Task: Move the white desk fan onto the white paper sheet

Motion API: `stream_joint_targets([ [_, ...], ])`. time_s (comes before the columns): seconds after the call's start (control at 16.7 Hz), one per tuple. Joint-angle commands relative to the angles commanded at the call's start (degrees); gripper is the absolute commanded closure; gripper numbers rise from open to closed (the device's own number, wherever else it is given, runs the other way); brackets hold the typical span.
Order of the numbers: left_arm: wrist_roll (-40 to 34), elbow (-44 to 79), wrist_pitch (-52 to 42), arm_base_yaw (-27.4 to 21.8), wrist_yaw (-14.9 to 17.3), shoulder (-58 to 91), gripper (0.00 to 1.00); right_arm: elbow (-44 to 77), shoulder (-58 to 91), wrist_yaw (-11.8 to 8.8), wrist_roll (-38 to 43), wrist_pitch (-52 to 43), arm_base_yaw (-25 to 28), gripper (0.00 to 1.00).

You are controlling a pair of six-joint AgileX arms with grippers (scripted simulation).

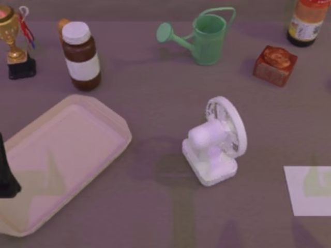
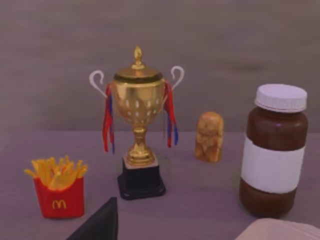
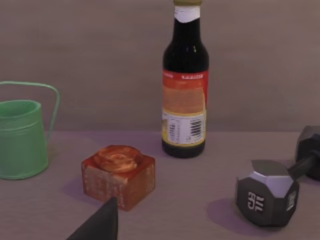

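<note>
1. The white desk fan (image 1: 216,142) stands upright at the table (image 1: 155,103) centre.
2. The white paper sheet (image 1: 309,190) lies well apart, at the right edge.
3. Left end effector (image 1: 6,175) is over the beige tray (image 1: 67,155); opening cannot be told.

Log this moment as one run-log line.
fan: mid-table, upright, untouched | paper sheet: right edge, bare | left gripper: parked over tray | right arm: unseen

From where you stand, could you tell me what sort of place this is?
Probably a staged test tabletop, not a lived-in room: unrelated items share one plain table, namely a gold trophy, a dumbbell and a green watering can.
</note>
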Motion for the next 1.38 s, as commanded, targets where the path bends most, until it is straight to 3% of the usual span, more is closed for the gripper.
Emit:
stream_joint_targets([
  [0.24, 0.00, 0.00, 0.00, 0.00, 0.00, 0.00, 0.00, 1.71, 1.74, -0.06, -0.01, -1.69, 0.70, 0.00],
  [0.54, 0.00, 0.00, 0.00, 0.00, 0.00, 0.00, 0.00, 16.34, 16.67, -0.04, 0.38, -14.66, 5.39, 0.00],
  [1.38, 0.00, 0.00, 0.00, 0.00, 0.00, 0.00, 0.00, 96.78, 97.17, 0.04, 5.82, -69.76, 26.20, 0.00],
])
